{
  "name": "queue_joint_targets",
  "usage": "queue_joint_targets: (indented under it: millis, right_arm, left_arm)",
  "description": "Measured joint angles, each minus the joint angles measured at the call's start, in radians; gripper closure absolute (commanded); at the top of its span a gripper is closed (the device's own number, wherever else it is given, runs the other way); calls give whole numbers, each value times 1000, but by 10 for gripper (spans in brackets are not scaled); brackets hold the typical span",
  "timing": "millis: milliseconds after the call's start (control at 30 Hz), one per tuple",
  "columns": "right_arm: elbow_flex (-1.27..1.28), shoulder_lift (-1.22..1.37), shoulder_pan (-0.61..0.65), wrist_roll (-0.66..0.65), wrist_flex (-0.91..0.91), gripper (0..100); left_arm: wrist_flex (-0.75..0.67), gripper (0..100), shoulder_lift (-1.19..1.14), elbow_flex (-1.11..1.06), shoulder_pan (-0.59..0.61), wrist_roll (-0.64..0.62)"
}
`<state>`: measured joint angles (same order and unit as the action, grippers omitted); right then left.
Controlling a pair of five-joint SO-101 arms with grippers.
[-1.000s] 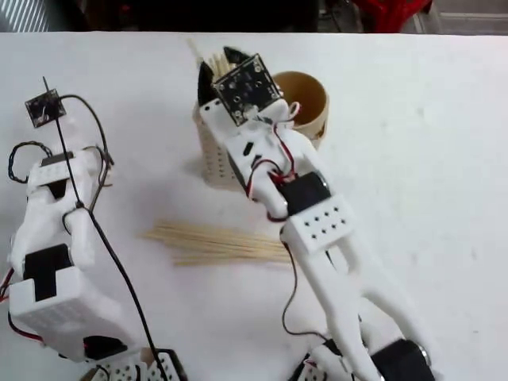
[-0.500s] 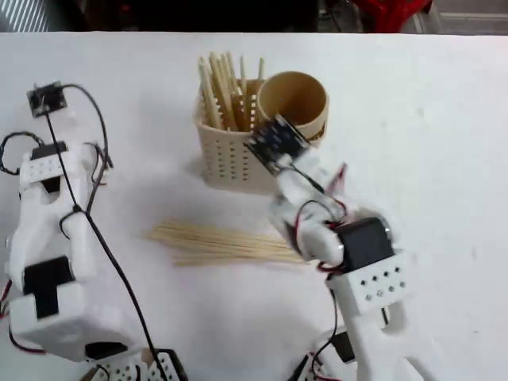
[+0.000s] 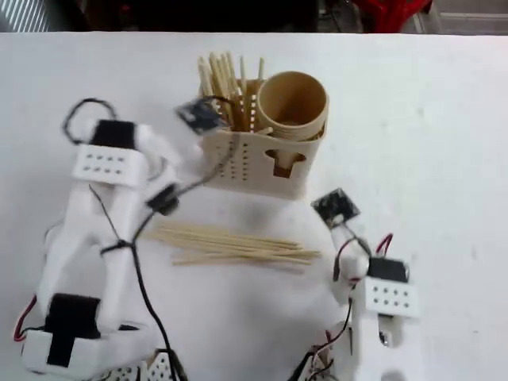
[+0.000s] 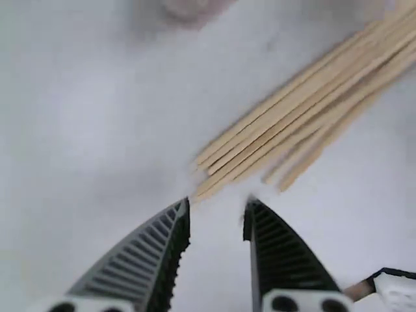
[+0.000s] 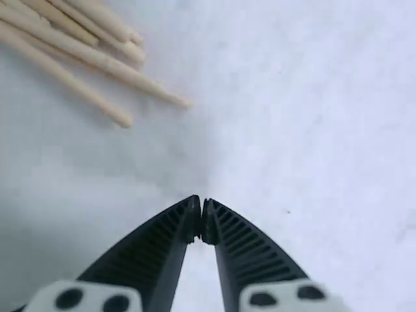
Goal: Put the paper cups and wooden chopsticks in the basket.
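Observation:
A cream perforated basket [image 3: 262, 163] stands at the back middle of the table. A paper cup [image 3: 292, 103] and several wooden chopsticks [image 3: 226, 83] stand inside it. More chopsticks [image 3: 238, 244] lie flat in a bundle in front of the basket. My left gripper [image 4: 216, 205] is open, its tips just short of one end of the bundle [image 4: 305, 110], with nothing between them. My right gripper [image 5: 200, 203] is shut and empty, over bare table near the other end of the bundle [image 5: 78, 45].
The left arm [image 3: 103, 206] leans in from the front left, its wrist camera [image 3: 198, 117] close to the basket's left side. The right arm [image 3: 373, 290] sits folded at the front right. White table [image 3: 429, 119] lies open to the right.
The right arm has drawn back from over the basket to the front right. The left arm has swung in from the far left to the bundle's end.

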<state>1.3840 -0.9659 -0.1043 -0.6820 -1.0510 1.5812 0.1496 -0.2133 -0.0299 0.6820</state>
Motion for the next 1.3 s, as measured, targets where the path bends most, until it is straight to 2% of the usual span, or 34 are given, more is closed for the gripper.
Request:
queue_joint_targets:
  millis: [167, 333, 467, 633, 900, 1100, 1300]
  right_arm:
    - [81, -81, -63, -3, 40, 981]
    - [98, -123, -81, -3, 43, 981]
    - [101, -127, -81, -3, 43, 981]
    - [101, -127, -81, -3, 43, 981]
    - [101, -127, -81, -3, 43, 981]
    - [101, -127, -81, -3, 43, 981]
    - [104, -127, -81, -3, 44, 981]
  left_arm:
    - [-87, 849, 3, -94, -176, 32]
    - [-299, 849, 3, -302, -298, 57]
    - [-459, 845, 3, -445, -348, 107]
    - [-623, 845, 3, -534, -350, 89]
    - [-744, 852, -80, -542, -354, 77]
    - [-721, 968, -192, -453, -354, 74]
    - [-721, 973, -198, -453, -358, 74]
